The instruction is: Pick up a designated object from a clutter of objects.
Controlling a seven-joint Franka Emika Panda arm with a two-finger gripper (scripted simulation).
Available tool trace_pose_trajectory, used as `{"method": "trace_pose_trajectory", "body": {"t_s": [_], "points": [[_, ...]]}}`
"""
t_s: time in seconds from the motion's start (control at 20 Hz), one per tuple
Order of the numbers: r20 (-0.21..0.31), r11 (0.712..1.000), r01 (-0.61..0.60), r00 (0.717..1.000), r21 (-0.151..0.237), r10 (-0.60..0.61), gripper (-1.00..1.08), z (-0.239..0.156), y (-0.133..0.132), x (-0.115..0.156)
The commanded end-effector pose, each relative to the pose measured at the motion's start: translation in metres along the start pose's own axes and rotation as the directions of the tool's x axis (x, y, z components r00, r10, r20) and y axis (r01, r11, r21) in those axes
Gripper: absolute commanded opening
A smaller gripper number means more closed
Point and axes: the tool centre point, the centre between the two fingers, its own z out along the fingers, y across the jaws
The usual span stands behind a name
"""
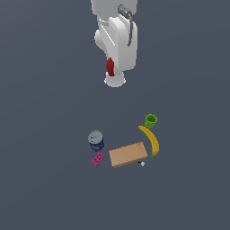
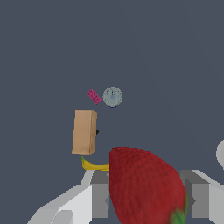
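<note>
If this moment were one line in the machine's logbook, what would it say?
phase: lifted | gripper: shut on strawberry | height: well above clutter | left on floor: banana, green cup, tan box, pink block, can

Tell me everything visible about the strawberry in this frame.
The strawberry is a rounded, deep red item with a finely dimpled skin and a bit of green at one end. It sits clamped in the tool, a grey pad on each side. The exterior view shows it as a red patch against the raised white arm, well clear of the clutter.

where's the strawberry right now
The strawberry sits between the gripper's fingers, raised well above the clutter. In the exterior view it is the red patch on the arm, above the can.
</note>
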Motion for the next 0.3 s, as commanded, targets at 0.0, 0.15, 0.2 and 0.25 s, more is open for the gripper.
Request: {"method": "trace_pose_trajectory", "body": {"t_s": [0.0, 0.15, 0.2, 0.25], "points": [[0.0, 1.0, 0.002, 1.0, -0.001, -0.002, -1.0, -0.0075, 0.0005, 0.0019], [0.0, 1.0, 0.002, 1.0, -0.001, -0.002, -1.0, -0.011, 0.0001, 0.0033], [0.0, 1.0, 0.002, 1.0, -0.001, -0.002, -1.0, -0.0112, -0.0001, 0.0034], [0.0, 1.0, 0.002, 1.0, -0.001, -0.002, -1.0, -0.0113, -0.0001, 0.0034]]}}
